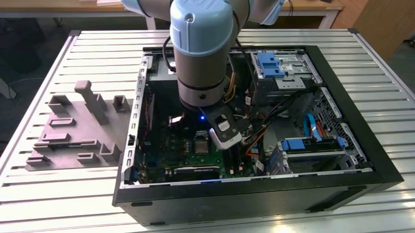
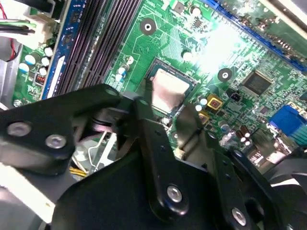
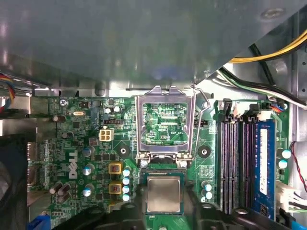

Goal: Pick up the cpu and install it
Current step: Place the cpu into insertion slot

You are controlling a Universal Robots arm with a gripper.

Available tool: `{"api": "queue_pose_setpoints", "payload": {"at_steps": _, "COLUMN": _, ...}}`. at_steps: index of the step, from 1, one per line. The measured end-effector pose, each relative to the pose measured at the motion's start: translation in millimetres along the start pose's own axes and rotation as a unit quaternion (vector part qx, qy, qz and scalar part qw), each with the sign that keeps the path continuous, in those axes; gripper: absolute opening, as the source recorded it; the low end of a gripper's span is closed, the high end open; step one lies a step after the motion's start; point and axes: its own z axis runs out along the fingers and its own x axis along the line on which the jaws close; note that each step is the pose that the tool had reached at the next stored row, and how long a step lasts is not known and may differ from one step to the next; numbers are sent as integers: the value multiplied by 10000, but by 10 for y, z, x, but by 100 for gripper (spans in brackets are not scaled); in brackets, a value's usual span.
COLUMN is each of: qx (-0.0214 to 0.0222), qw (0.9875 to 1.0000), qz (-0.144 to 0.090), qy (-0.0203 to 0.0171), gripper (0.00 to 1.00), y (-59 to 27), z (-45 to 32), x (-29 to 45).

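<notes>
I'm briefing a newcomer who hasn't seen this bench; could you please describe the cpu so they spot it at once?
Look inside the open black computer case at the green motherboard. Next to the hinged-open metal socket frame sits the cpu, a small flat square chip with a pale silvery-beige metal top. It is the board's one plain metal square, unlike the long black memory slots nearby.

The computer case [image 1: 246,196] stands on the table [image 1: 58,194], fixture block [image 1: 71,136] at the exterior view's left; inside, the cpu [image 3: 163,194] lies in the socket [image 3: 163,169].
</notes>
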Motion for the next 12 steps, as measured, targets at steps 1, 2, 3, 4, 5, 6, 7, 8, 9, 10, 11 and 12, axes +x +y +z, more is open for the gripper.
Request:
{"api": "queue_pose_setpoints", "payload": {"at_steps": 1, "qx": 0, "qw": 10000, "qz": 0, "qy": 0, "gripper": 40, "y": 0, "z": 0, "x": 0}}
{"api": "queue_pose_setpoints", "payload": {"at_steps": 2, "qx": 0, "qw": 10000, "qz": 0, "qy": 0, "gripper": 34, "y": 0, "z": -1, "x": 0}}
{"api": "queue_pose_setpoints", "payload": {"at_steps": 3, "qx": 1, "qw": 10000, "qz": 0, "qy": 0, "gripper": 34, "y": 0, "z": -2, "x": 0}}
{"api": "queue_pose_setpoints", "payload": {"at_steps": 4, "qx": 1, "qw": 10000, "qz": 0, "qy": 0, "gripper": 28, "y": 0, "z": -3, "x": 0}}
{"api": "queue_pose_setpoints", "payload": {"at_steps": 5, "qx": 1, "qw": 10000, "qz": 0, "qy": 1, "gripper": 23, "y": 0, "z": -3, "x": 0}}
{"api": "queue_pose_setpoints", "payload": {"at_steps": 6, "qx": 0, "qw": 10000, "qz": 0, "qy": 0, "gripper": 23, "y": 0, "z": -3, "x": 0}}
{"api": "queue_pose_setpoints", "payload": {"at_steps": 7, "qx": 1, "qw": 10000, "qz": 0, "qy": 1, "gripper": 17, "y": 0, "z": -4, "x": 0}}
{"api": "queue_pose_setpoints", "payload": {"at_steps": 8, "qx": 1, "qw": 10000, "qz": 0, "qy": 0, "gripper": 17, "y": 0, "z": -4, "x": 0}}
{"api": "queue_pose_setpoints", "payload": {"at_steps": 9, "qx": 1, "qw": 10000, "qz": 0, "qy": 1, "gripper": 11, "y": 0, "z": -5, "x": 0}}
{"api": "queue_pose_setpoints", "payload": {"at_steps": 10, "qx": 1, "qw": 10000, "qz": 0, "qy": 0, "gripper": 11, "y": 0, "z": -5, "x": 0}}
{"api": "queue_pose_setpoints", "payload": {"at_steps": 11, "qx": 1, "qw": 10000, "qz": 0, "qy": 0, "gripper": 11, "y": 0, "z": -5, "x": 0}}
{"api": "queue_pose_setpoints", "payload": {"at_steps": 12, "qx": 1, "qw": 10000, "qz": 0, "qy": 1, "gripper": 11, "y": 0, "z": -6, "x": 0}}
